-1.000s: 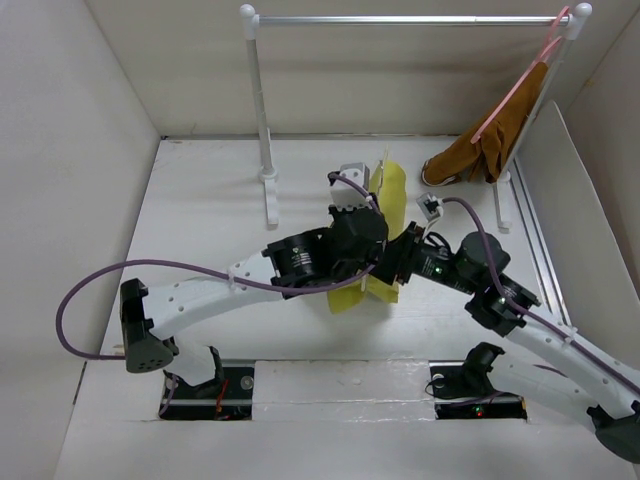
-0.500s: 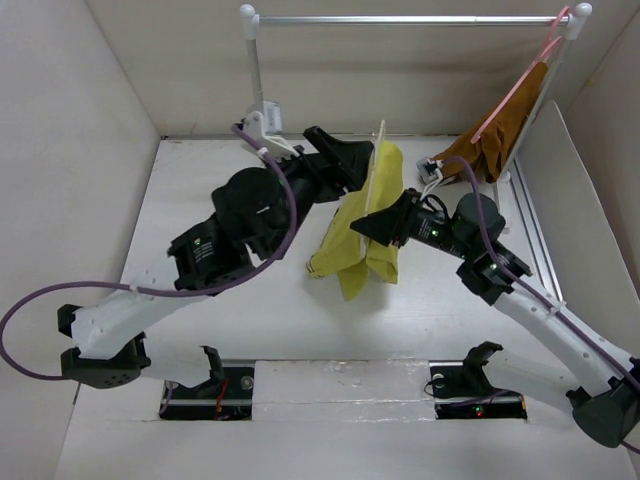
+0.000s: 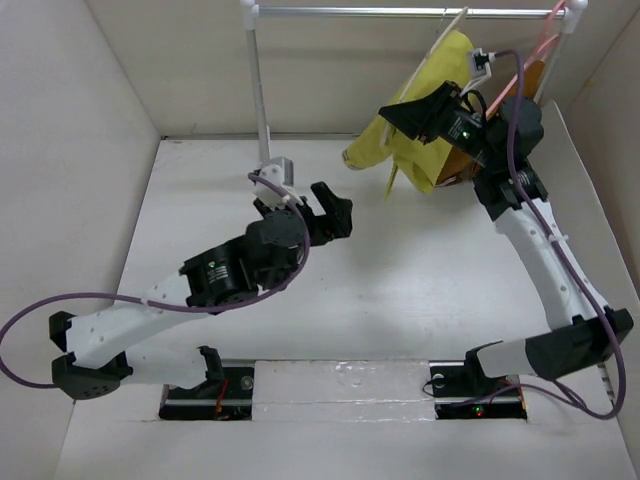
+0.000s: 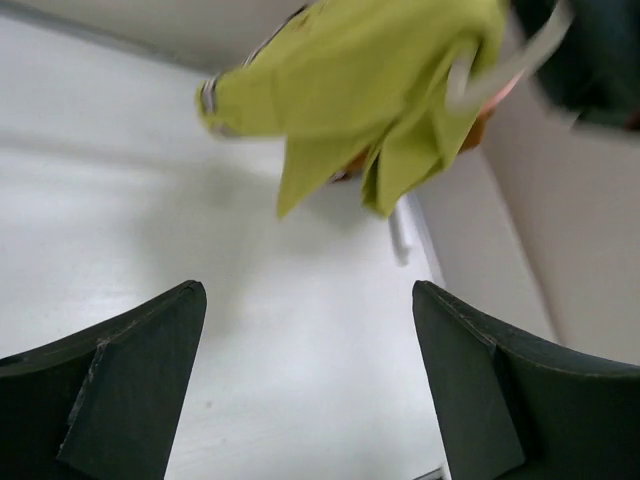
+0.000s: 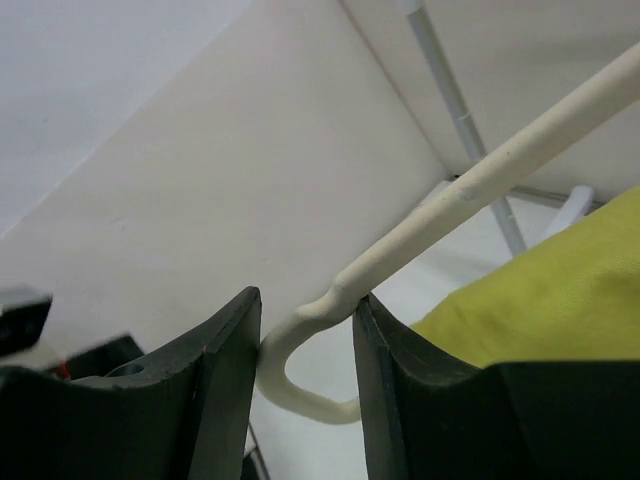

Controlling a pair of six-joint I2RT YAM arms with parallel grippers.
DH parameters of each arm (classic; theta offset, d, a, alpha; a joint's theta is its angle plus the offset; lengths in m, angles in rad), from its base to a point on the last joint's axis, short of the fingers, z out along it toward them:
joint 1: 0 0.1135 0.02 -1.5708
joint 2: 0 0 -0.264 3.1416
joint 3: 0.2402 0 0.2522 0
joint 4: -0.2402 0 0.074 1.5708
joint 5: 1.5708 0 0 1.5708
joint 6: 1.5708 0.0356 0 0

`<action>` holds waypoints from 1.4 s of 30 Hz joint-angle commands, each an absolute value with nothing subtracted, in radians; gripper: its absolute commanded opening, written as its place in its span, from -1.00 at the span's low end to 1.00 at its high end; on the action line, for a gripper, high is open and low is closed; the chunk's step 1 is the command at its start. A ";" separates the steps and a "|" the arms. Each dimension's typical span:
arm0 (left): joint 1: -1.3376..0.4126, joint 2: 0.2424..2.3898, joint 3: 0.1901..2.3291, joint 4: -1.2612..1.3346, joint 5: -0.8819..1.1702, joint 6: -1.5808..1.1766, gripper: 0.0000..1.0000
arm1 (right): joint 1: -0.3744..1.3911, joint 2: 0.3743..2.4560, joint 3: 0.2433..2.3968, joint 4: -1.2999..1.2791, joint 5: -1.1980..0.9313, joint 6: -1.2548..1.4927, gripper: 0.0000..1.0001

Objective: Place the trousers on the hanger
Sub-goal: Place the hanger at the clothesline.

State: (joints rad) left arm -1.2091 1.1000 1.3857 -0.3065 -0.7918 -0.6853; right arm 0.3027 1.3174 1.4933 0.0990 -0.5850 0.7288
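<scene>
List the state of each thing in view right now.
right gripper: shut on the hanger.
hanger: held up beside the rail, carrying the trousers.
trousers: draped over the hanger, off the table.
left gripper: open, empty.
pink hanger: hanging on the rail.

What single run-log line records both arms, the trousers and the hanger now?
left arm: jaws open, empty | right arm: jaws shut on hanger, high near rail | trousers: draped on hanger, off table
</scene>
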 commanded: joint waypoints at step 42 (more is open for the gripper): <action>-1.207 1.158 1.121 -0.281 -0.607 -0.767 0.65 | -0.130 1.602 1.669 0.319 -0.670 0.744 -0.48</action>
